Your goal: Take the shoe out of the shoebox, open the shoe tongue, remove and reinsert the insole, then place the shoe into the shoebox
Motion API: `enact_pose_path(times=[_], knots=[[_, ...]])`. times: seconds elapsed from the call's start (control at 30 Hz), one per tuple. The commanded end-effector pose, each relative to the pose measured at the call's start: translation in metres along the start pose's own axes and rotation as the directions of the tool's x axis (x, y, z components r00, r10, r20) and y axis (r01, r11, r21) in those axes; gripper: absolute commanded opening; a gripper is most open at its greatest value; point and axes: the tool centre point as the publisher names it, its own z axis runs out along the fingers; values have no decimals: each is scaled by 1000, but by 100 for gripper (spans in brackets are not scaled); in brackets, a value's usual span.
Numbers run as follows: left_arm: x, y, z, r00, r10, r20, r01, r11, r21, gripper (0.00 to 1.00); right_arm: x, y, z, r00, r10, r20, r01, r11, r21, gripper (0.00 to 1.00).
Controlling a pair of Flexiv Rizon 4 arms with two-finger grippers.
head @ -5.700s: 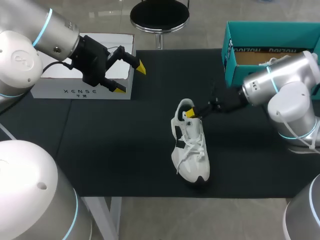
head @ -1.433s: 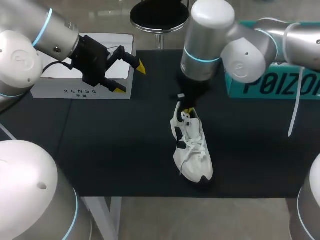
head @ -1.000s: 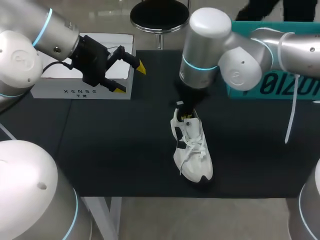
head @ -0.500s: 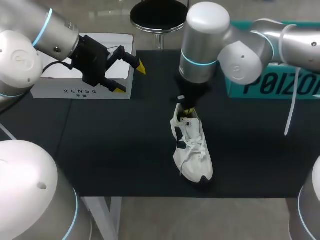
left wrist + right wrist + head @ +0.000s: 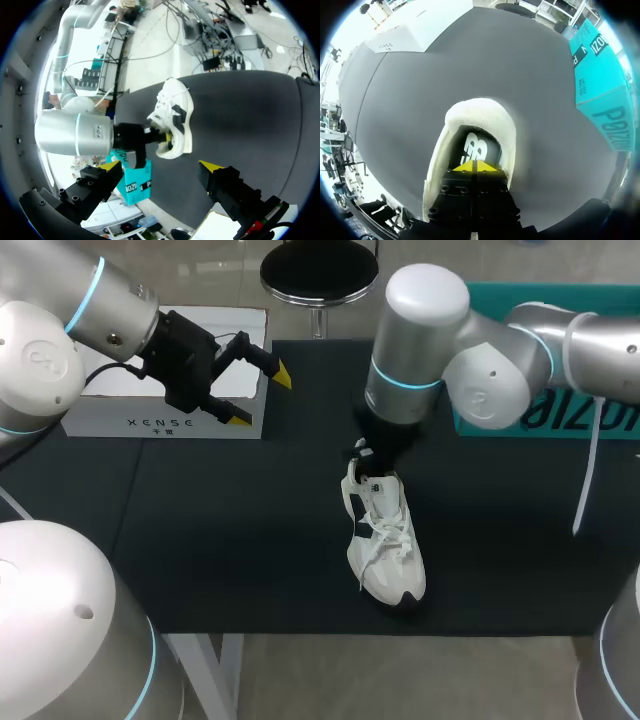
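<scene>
My right gripper [image 5: 476,166] has its tips pinched together, empty as far as I can see, down in the heel opening of the shoe [image 5: 385,540]. The left gripper [image 5: 260,397] is wide open and empty, well apart from the shoe. The white box sits near it.

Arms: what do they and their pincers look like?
The left arm and right arm are thick silver-white tubes with rounded joints and glowing light-blue rings. A white cable hangs by the right one. The left pincer and right pincer are black, with yellow wedge tips.
</scene>
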Motion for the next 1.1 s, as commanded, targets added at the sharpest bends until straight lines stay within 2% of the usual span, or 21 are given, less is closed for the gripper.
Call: enact_pose_path(times=[0.03,0.17,0.5,0.9,1.1], knots=[[0,0,0,1000,1,-2,-1,1000,-1,100,3,0,24,1000,-2,-23,3,1000,15,0],[0,0,0,1000,1,-2,-1,1000,-1,100,6,-2,27,999,2,-33,-2,1000,24,0],[0,0,0,1000,1,-2,-1,1000,-1,100,5,2,-5,1000,-3,-4,3,1000,1,0],[0,0,0,1000,1,-2,-1,1000,-1,100,5,-19,-23,1000,-8,23,7,999,45,0],[0,0,0,1000,1,-2,-1,1000,-1,100,6,-28,-24,1000,-8,18,6,997,77,0]])
